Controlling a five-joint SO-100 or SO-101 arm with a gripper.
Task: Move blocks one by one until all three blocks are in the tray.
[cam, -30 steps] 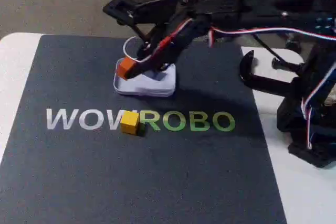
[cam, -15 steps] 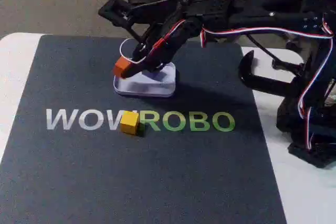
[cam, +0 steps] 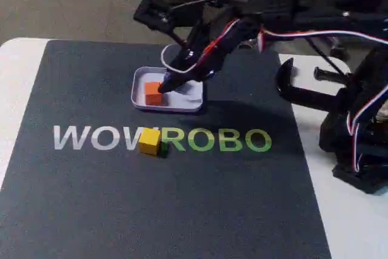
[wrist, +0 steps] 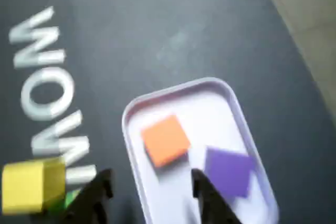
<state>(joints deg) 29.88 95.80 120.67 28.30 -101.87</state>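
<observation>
Fingers come in from the bottom edge of the wrist view, two dark tips standing apart with nothing between them. The left tip sits over the dark mat, just outside the tray; the right tip hangs over the tray floor. Between and just beyond the tips lies the orange block, flat in the tray and clear of both. Off the right tip, very close beside it, rests the purple block, also in the tray; whether it touches that tip is hard to tell through the blur. Well out past the left tip, at the picture's left edge, sits the yellow block on the mat beside the white lettering.

Over to the fixed view: the arm reaches in from the right, and the fingers point down over the tray, open and empty. The orange block lies right at the tips, inside the tray's left half. The purple one is hidden behind the arm here. The yellow block stands nearer the camera than the fingers, outside the tray, on the printed word across the mat. The mat covers a white worktop, and a black clamp grips its right side, well away from the fingers.
</observation>
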